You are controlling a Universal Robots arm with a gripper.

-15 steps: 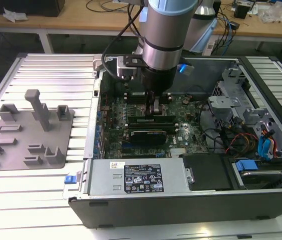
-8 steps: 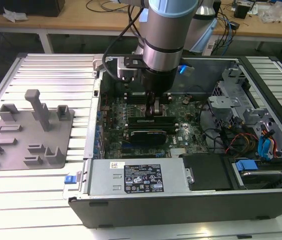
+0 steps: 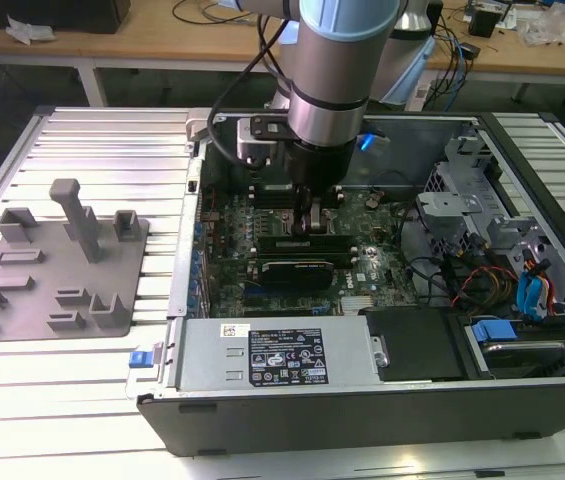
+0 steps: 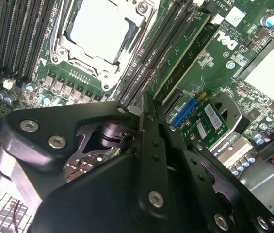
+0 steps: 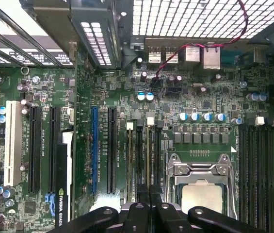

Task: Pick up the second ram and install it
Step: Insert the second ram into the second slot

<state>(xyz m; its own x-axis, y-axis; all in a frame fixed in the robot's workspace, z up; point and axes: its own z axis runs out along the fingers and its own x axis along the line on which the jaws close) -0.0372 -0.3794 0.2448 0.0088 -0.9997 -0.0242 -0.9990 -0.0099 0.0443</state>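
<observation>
The work in hand looks to be the install, not the pick-up. The gripper (image 3: 312, 222) hangs low inside the open computer case (image 3: 412, 415), its tips right over the bank of memory slots (image 5: 139, 160) beside the CPU socket (image 5: 202, 187). In both wrist views its two fingers (image 4: 153, 160) stand pressed almost flat together, with only a thin seam between them (room for a board's edge, perhaps, and little more).

My best reading is that the second ram (image 5: 149, 158) is the pale narrow strip running straight out from between the jaws. It lies edge-on along its slot, with a white latch (image 5: 150, 120) at its far end. I cannot tell whether the jaws clamp it or merely bear on its top edge.

To the side of the jaws away from the socket, another green memory stick (image 4: 187, 46) sits in its slot.

As I judge it, seating calls for the stick square to its slot, pressure straight down, and both end latches free to close. The neighbouring slots leave little room for drift.

- **Under the fingers:** the near end of the slot and its latch are hidden.
- **Exterior view:** the arm's wrist covers the point of contact, with the black graphics card (image 3: 297, 268) lying just beside the jaws.
- **Depth of seating:** how far the stick sits in the slot cannot be made out.
</observation>
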